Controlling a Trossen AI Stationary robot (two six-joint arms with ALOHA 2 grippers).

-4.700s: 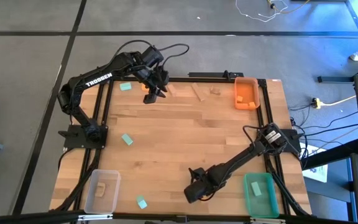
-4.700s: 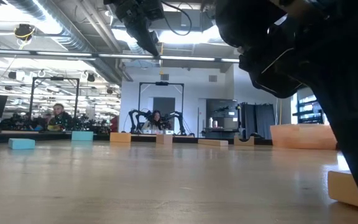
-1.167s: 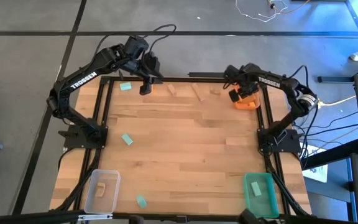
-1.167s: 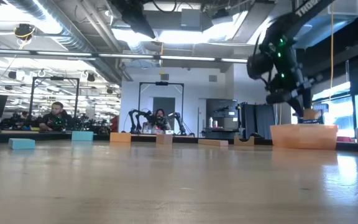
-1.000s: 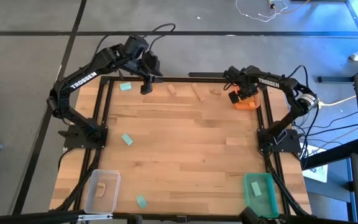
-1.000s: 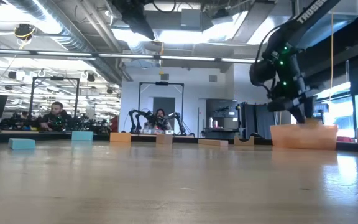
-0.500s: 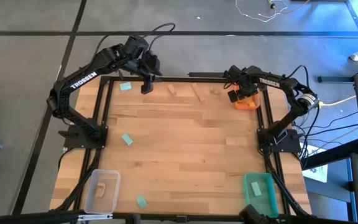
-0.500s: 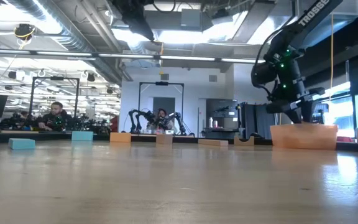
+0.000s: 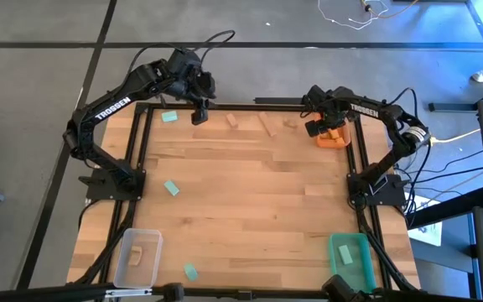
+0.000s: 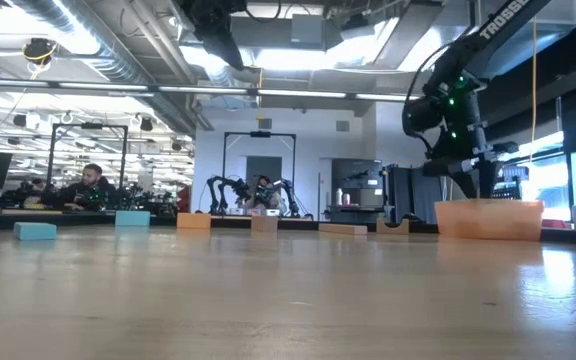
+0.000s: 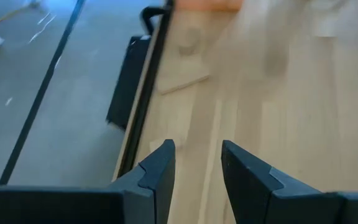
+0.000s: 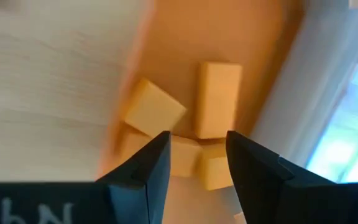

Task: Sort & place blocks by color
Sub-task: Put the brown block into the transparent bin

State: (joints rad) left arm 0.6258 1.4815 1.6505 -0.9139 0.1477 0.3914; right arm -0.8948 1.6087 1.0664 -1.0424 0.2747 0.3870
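Directly under the right gripper (image 12: 196, 163), fingers parted and holding nothing: orange blocks (image 12: 216, 99) lying loose inside the orange bin (image 9: 335, 134). Farther off, left gripper (image 11: 196, 163) parted, empty, at table's back edge.

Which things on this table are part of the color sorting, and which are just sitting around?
Part of the job:
teal blocks
wood blocks
orange blocks
orange bin
green bin
clear bin

Lying about:
cables off the table
people in the room behind
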